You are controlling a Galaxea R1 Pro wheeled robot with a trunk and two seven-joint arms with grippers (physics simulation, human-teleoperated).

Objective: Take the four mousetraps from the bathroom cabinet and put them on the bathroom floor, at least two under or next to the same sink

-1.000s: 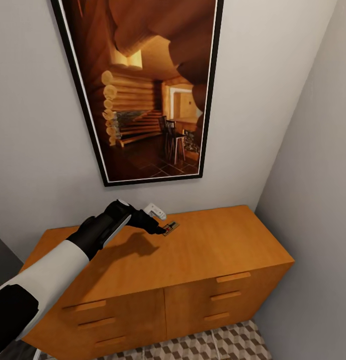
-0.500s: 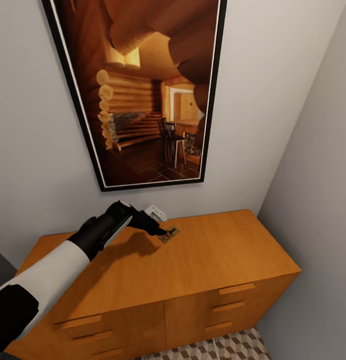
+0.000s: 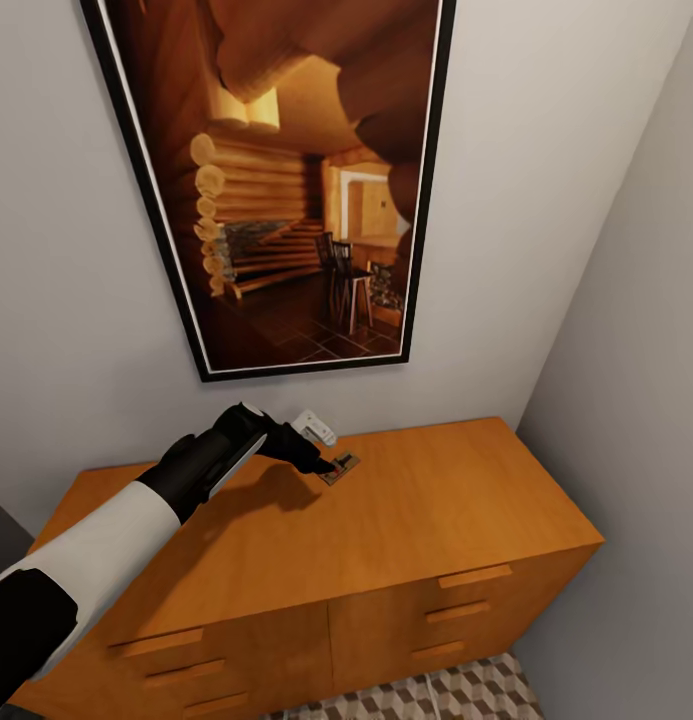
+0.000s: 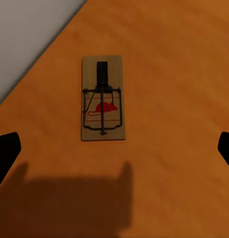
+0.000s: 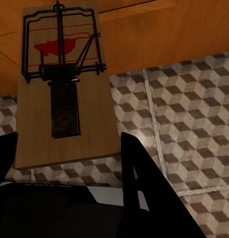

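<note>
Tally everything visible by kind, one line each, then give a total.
Mousetraps: 2, one on the cabinet top, one in the right gripper
Cabinet: 1
Framed picture: 1
Grippers: 2, left gripper, right gripper
Total: 6

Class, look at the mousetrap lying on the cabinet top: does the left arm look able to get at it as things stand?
Probably yes. The left gripper hovers open right by the mousetrap, which lies flat on the cabinet top between its spread fingertips, with nothing over or beside it.
</note>
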